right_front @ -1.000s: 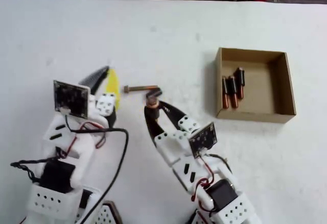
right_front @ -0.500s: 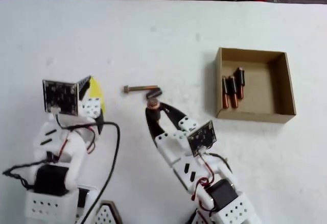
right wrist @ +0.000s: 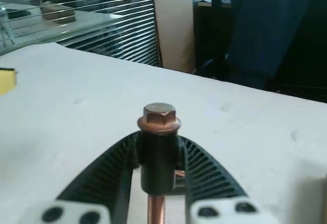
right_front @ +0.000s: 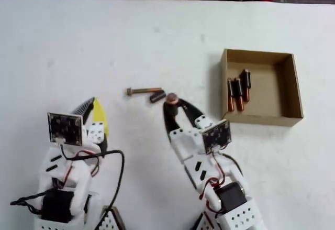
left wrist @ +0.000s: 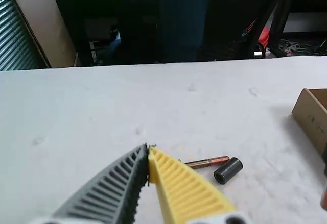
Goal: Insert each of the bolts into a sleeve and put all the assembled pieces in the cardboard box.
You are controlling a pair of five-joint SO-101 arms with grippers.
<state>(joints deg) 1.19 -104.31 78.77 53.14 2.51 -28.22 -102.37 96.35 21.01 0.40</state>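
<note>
Right end effector (right wrist: 158, 141) clamps sleeved bolt (right wrist: 160, 118) head-up, likely so bolt cannot slip out before cardboard box (right_front: 261, 118). Left end effector (left wrist: 148, 156) closed, empty, near loose bolt (right_front: 140, 90), loose sleeve (right_front: 157, 97) on surface (right_front: 157, 36).

On the white surface (right_front: 157, 36) the right gripper (right_front: 171, 105) pinches a copper-headed bolt (right_front: 171, 99) between its black tips. Just beside it lie a black sleeve (right_front: 157, 97) and a loose bolt (right_front: 140, 90), end to end. The left gripper (right_front: 95, 101), its black and yellow sides meeting at the tip, sits well apart from them. The cardboard box (right_front: 261, 119) holds three assembled pieces (right_front: 237, 94) along one wall.
</note>
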